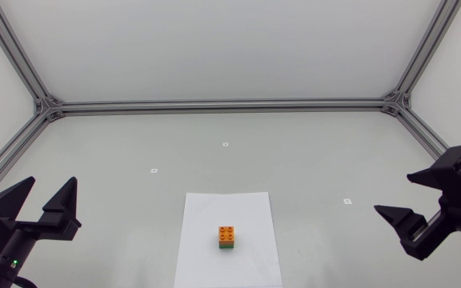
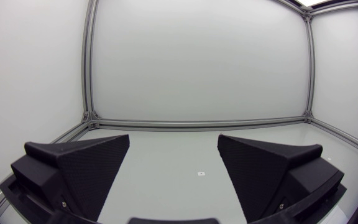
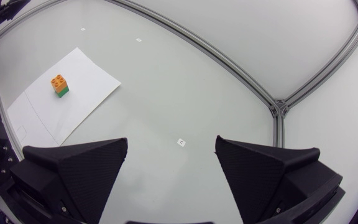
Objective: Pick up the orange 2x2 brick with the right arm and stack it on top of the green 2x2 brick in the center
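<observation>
At the lower left of the frame, the left gripper (image 1: 53, 182) is seen with its matte black wedge fingers spread wide. At the lower right, the right gripper (image 1: 394, 194) is likewise spread. At lower centre, the glossy orange 2x2 brick (image 1: 227, 234), with four round studs on top, is seated squarely on the green 2x2 brick (image 1: 227, 246), on a white paper sheet (image 1: 214, 212). Farther up, the smooth grey table (image 1: 310, 152) is bounded by ribbed aluminium rails (image 1: 222, 104).

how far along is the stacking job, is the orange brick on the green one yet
Done: the orange brick sits on top of the green brick, on the white paper. In hand: nothing. The right gripper is open and empty, well to the side of the stack, and the left gripper is open too. Left: nothing that shows; the task looks complete.
</observation>
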